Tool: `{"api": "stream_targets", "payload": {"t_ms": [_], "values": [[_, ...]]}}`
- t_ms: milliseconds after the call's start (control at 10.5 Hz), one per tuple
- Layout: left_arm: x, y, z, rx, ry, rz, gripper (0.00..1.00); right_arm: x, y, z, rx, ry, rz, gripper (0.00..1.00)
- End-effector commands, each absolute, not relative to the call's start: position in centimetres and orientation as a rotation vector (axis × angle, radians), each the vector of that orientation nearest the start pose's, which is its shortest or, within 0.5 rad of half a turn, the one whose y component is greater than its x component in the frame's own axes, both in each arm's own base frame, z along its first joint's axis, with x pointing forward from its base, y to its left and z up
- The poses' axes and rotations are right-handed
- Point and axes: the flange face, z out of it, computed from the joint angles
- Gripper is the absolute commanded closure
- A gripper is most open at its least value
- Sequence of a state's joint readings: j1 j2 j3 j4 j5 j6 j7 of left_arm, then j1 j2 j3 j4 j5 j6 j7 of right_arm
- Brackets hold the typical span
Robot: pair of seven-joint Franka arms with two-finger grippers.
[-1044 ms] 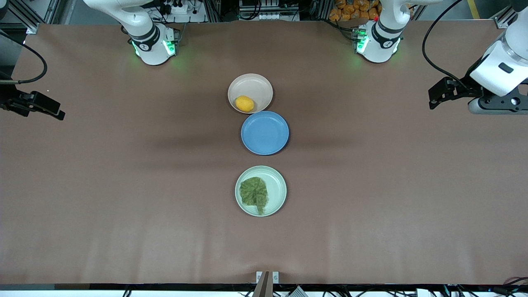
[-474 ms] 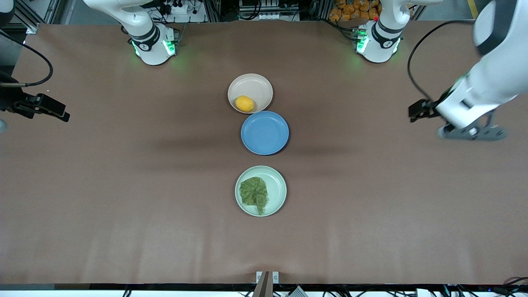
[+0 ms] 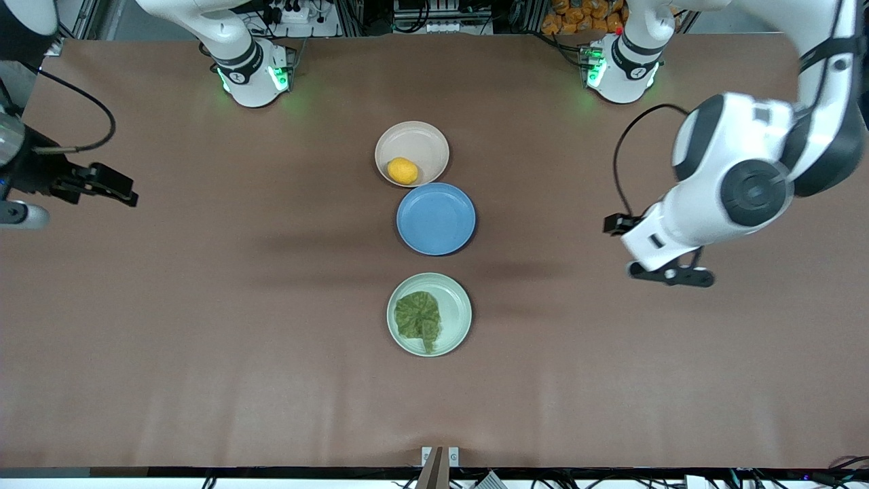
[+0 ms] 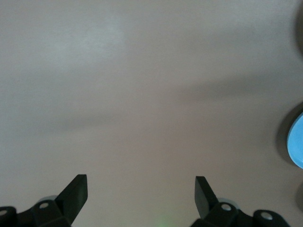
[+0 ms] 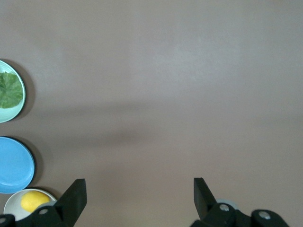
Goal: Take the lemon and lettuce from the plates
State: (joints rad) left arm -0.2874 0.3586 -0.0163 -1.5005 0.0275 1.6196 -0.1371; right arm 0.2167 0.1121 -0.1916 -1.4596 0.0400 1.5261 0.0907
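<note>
- Table (image 3: pixel 204 326): brown surface, three plates in a row down its middle, running from the robots' bases toward the front camera.
- Beige plate (image 3: pixel 421 140): farthest from the front camera of the three. The lemon (image 3: pixel 402 170) lies in it, on the part of the plate nearest the front camera, close to the rim.
- Blue plate (image 3: pixel 436 219): next in the row, nothing on it; its rim sits just beside the beige plate's rim, touching or nearly so.
- Mint green plate (image 3: pixel 455 309): nearest the front camera, set apart from the blue plate. The lettuce (image 3: pixel 417 319) lies flat in it, on the half toward the right arm's end of the table, stem pointing toward the front camera.
- Left gripper (image 4: pixel 140 196): in the air over bare table toward the left arm's end, well apart from the plates. Fingers spread wide, nothing between them. Its wrist view shows only tabletop and an edge of the blue plate.
- Right gripper (image 5: pixel 139 197): in the air over bare table at the right arm's end, well apart from the plates. Fingers spread wide, nothing held. All three plates show at the edge of its wrist view.
- Neither gripper touches the lemon, the lettuce or a plate.
</note>
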Motion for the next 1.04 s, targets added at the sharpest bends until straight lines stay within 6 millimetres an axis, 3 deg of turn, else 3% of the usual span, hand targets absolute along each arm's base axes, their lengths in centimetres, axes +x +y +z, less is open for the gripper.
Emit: {"api": "stream_targets", "payload": {"t_ms": [0,95,190,380,474,569,759,949], "values": [[61.7,-22.3,43.5,-3.032,0.28,0.315,0.0,59.9,5.1,59.0,-3.135,0.047,0.059,0.0],[61.7,-23.3,41.3,-2.971,0.293,0.325,0.0,60.3,5.6,58.4,-3.13,0.037,0.066,0.0],[61.3,-25.6,37.9,-2.921,0.324,0.366,0.0,60.7,6.4,57.9,-3.13,0.021,0.047,0.0],[62.0,-29.1,34.7,-3.021,0.2,0.264,0.0,62.0,10.6,54.3,-3.143,-0.047,0.077,0.0],[61.8,-31.7,31.9,-3.07,0.108,0.249,0.0,62.6,12.3,52.1,-3.15,-0.056,0.083,0.0],[60.2,-35.9,29.3,-3.063,0.052,0.211,0.0,62.4,14.1,50.9,-3.15,-0.097,0.085,0.0],[59.8,-38.1,27.1,-3.091,-0.071,0.141,0.0,61.8,15.7,48.3,-3.116,-0.121,0.171,0.0],[59.5,-40.2,26.9,-3.13,-0.207,0.045,0.0,60.5,18.3,45.5,-3.041,-0.145,0.26,0.0]]}}
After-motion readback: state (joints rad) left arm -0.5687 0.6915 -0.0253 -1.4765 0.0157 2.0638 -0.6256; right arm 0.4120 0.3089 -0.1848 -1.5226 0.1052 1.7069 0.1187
